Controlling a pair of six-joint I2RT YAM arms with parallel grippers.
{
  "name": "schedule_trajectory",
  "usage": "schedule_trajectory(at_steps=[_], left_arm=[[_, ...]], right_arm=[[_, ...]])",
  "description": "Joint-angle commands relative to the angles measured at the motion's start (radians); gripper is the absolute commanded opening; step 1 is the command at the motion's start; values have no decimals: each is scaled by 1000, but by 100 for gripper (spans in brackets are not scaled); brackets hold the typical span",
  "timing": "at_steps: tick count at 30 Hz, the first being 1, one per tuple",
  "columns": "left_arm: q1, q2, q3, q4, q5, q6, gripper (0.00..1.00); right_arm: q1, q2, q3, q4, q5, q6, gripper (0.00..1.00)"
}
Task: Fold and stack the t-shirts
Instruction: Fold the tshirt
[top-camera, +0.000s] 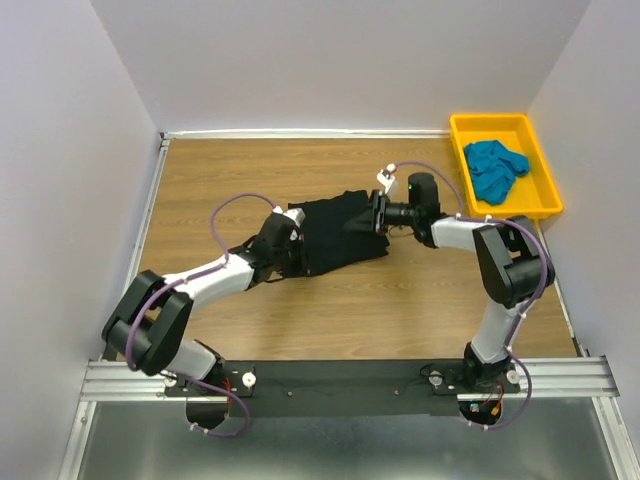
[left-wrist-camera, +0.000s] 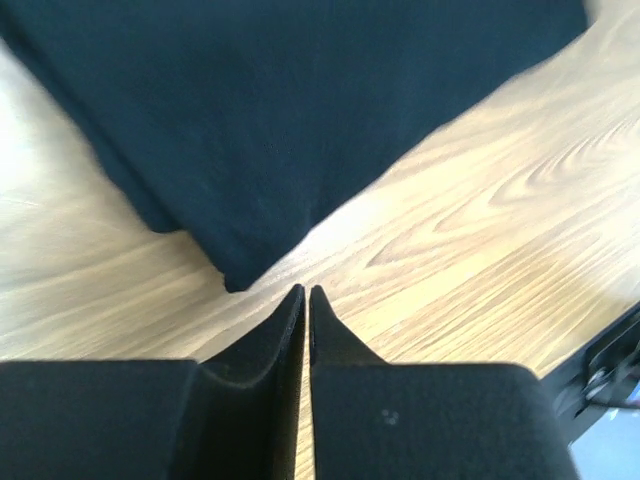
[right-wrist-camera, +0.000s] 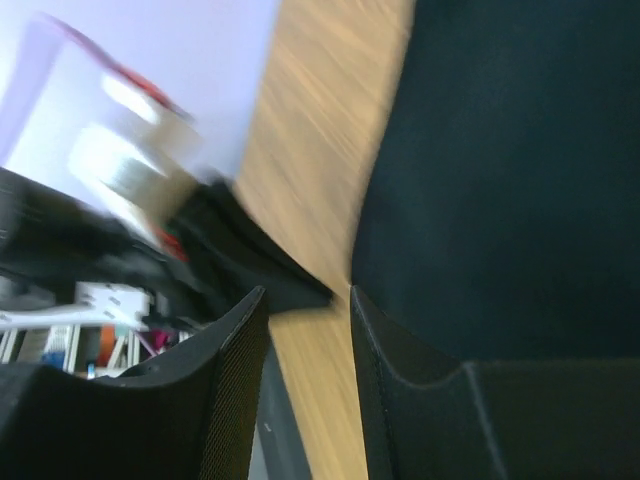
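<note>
At the middle of the tabletop (top-camera: 250, 170) lies the black t-shirt (top-camera: 340, 235), flat and partly folded into a rough rectangle, with a ragged edge towards the right arm. The left gripper (top-camera: 292, 222) sits at the shirt's left edge and the right gripper (top-camera: 380, 212) at its far right corner, so the two arms flank the cloth.

From the left wrist, the left gripper (left-wrist-camera: 306, 292) points down at bare wood (left-wrist-camera: 480, 220). Its fingers (left-wrist-camera: 275, 340) are all but closed, with only a thin slit of light between them and nothing in it. The black t-shirt (left-wrist-camera: 300, 100) fills the upper part of that view. Its nearest folded corner lies just ahead of the fingertips and apart from them.

From the right wrist, the right gripper (right-wrist-camera: 306, 292) has its fingers (right-wrist-camera: 235, 350) set partway apart. Wood grain (right-wrist-camera: 320, 120) shows in the gap, and no cloth is pinched there. The black t-shirt (right-wrist-camera: 520, 170) spreads along one side, its edge running just beside one fingertip. This view is blurred, so I cannot tell whether that finger touches the cloth.

Over at the far right corner, the teal-blue t-shirt (top-camera: 493, 168) sits crumpled inside the yellow tray (top-camera: 538, 185), well apart from the black one and from both grippers.
</note>
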Motion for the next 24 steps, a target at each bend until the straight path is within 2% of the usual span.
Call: schedule_trajectory(at_steps=[1,3,7,11,12,13,16,17,19,22,23,24], left_arm=[[35,-81,10,-41,-101,-55,13],[53,-113,-2,-47,-121,-67,13],[70,-166,-41,-76,-157,-89,14],[79,-220,-70,-107,-201,-119,17],[81,-243,-74,-110,-201,-124,20],[86,-252,-82,-115,-230,-130,22],[92,-297,-84,-133,-267,-141,32],[95,-308,-81,-150,-302,-141,37],[96,-340,-73,-162,-338,-132,45],[98,-352,-59,-173,-376,-113,66],[99,-349,-48,-182,-379,-101,68],[101,-345,-42,-184,-382,-98,78]], right_arm=[[6,85,-124,12,0,-86,45],[0,141,-158,23,11,-109,45],[-28,253,-216,153,4,-77,43],[-30,169,-233,137,11,-81,43],[-30,93,-216,105,20,-98,43],[-30,59,-201,-13,36,-125,44],[-30,-96,-124,-269,167,-270,50],[-30,-127,-109,-317,263,-311,52],[-30,-197,-62,-453,361,-342,59],[-30,-236,-25,-600,534,-392,65],[-30,-251,-6,-629,606,-405,66],[-30,-254,5,-678,632,-414,66]])
